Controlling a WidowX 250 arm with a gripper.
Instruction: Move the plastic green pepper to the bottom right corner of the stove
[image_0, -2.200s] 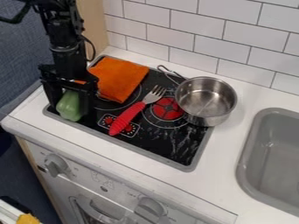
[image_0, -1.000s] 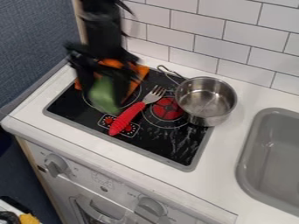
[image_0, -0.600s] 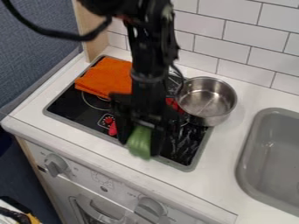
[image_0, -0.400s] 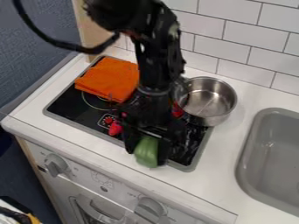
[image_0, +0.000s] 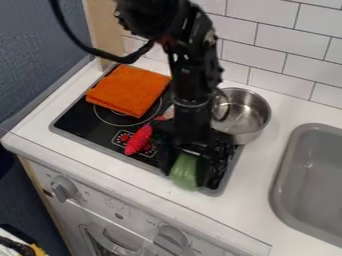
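Right now I have the gripper (image_0: 189, 175) closed around the green pepper (image_0: 185, 171), a finger at either flank and the rounded near end showing between them. The pepper sits at about five o'clock on the stove (image_0: 79, 119), by the front edge and just short of the bottom right corner. I can't tell from this angle whether it touches the surface or hangs slightly above it.

Being plastic, it should be light, probably hollow, and fairly stiff, so I don't expect it to sag or crush. The skin may well be slippery, and a rounded shape like that could roll or twist if pinched near an end. Across the middle, squarely on both flanks, is where I'd want my hold, with modest pressure.

The carrying looks nearly done. I judge that a small nudge toward four or five o'clock, a gentle lowering and an even release would finish it. Let go too high or too far toward six, and it could bounce or roll over the rim onto the counter (image_0: 150, 182). The pot (image_0: 250, 125) sits at two to three o'clock, the orange cloth (image_0: 128, 91) at eleven, and the fork (image_0: 138, 140) near the centre, toward seven.
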